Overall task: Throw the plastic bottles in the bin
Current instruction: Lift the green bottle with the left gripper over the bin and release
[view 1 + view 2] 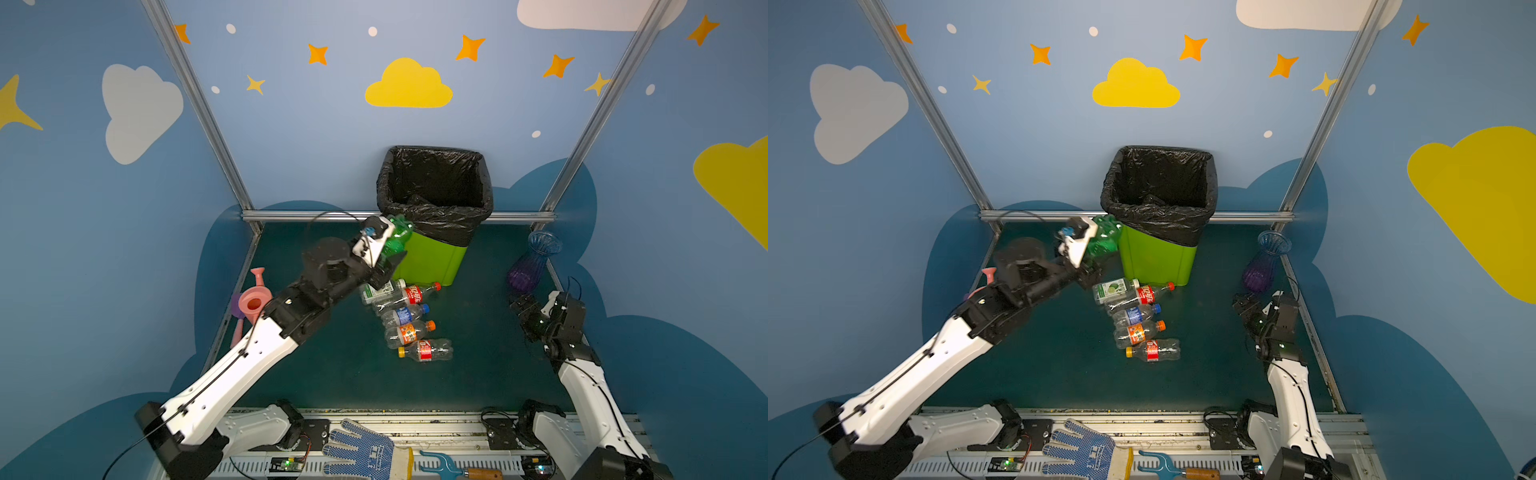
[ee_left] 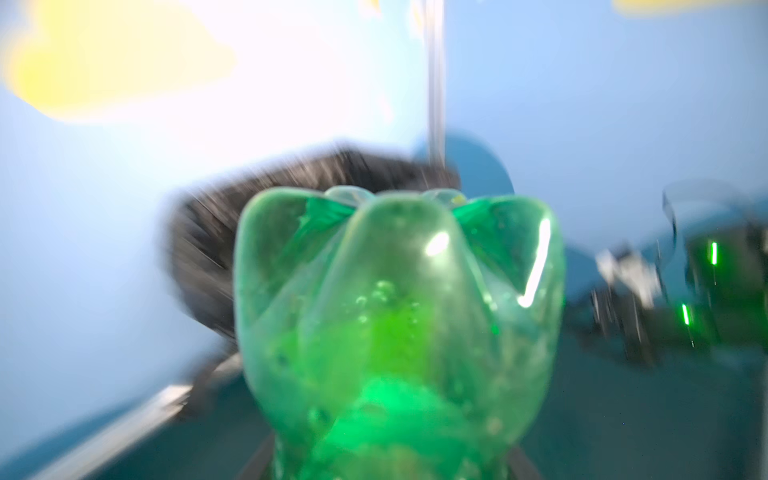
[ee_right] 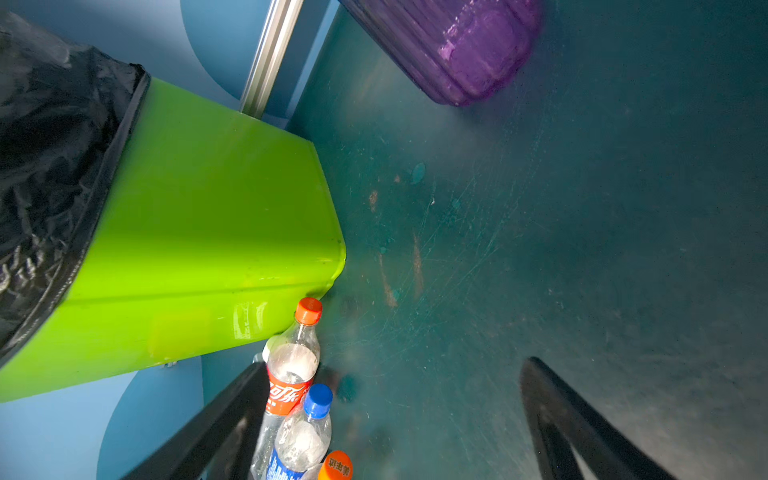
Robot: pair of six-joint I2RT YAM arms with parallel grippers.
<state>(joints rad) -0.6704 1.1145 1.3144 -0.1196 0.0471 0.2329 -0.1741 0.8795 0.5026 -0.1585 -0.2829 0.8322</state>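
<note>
Green bottle (image 2: 399, 332) gripped in left fingers (image 1: 397, 261) beside bin (image 1: 432, 262); right fingers (image 3: 557, 411) spread wide

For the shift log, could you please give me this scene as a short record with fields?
Left tool: shut on green bottle, raised beside the bin, not over its opening
Right tool: open, empty, low near the purple vase
Loose: five bottles lying clustered in front of the bin
Other items: pink watering can at the left edge
</note>
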